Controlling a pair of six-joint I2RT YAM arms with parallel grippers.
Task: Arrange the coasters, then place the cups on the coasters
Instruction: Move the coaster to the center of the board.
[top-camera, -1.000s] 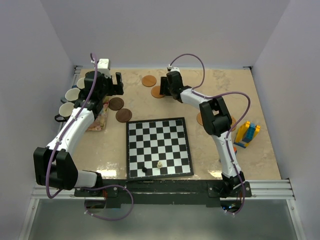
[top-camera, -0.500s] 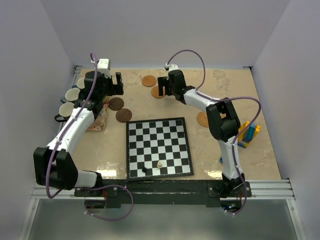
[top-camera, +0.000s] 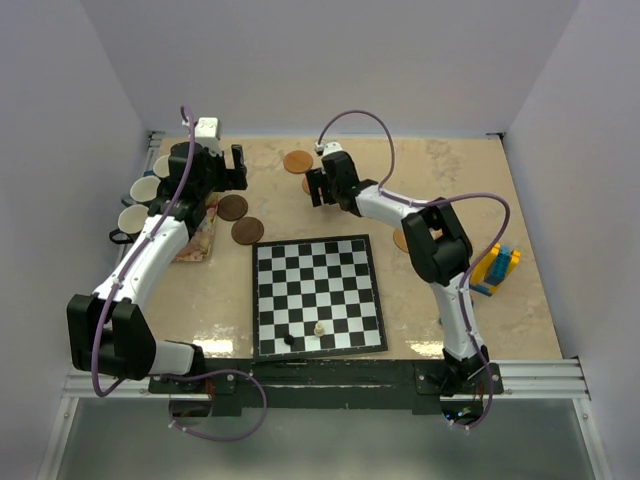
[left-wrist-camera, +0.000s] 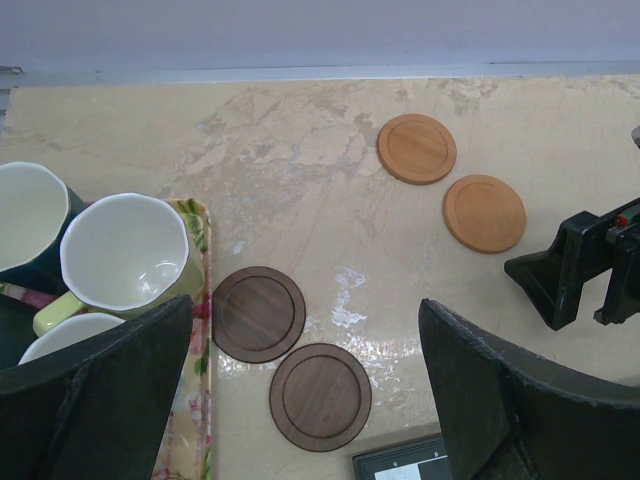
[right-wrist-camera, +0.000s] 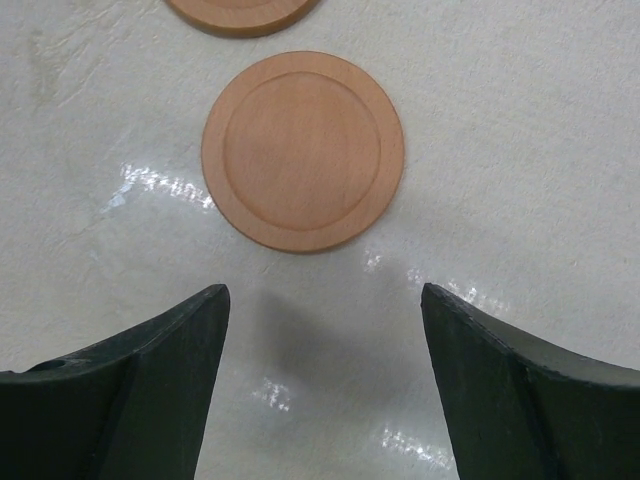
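Two tan coasters (left-wrist-camera: 416, 148) (left-wrist-camera: 484, 213) lie at the back of the table, and two dark brown coasters (left-wrist-camera: 258, 313) (left-wrist-camera: 320, 396) lie beside the floral mat. A fifth coaster (top-camera: 401, 241) shows partly under the right arm. My right gripper (right-wrist-camera: 323, 290) is open and empty, its tips just short of the nearer tan coaster (right-wrist-camera: 302, 150). My left gripper (left-wrist-camera: 303, 305) hangs wide open above the dark coasters, holding nothing. A pale green cup (left-wrist-camera: 125, 250), a dark cup (left-wrist-camera: 25, 215) and a third cup (left-wrist-camera: 60, 335) stand at the left, the green one on the mat.
A floral cloth mat (top-camera: 195, 240) lies at the left edge under the left arm. A chessboard (top-camera: 318, 295) with two pieces fills the near middle. Coloured toy blocks (top-camera: 495, 268) sit at the right. Walls close in the back and sides.
My right gripper has moved slightly toward the near edge of the table, and its jaws have widened. The left arm has not moved.
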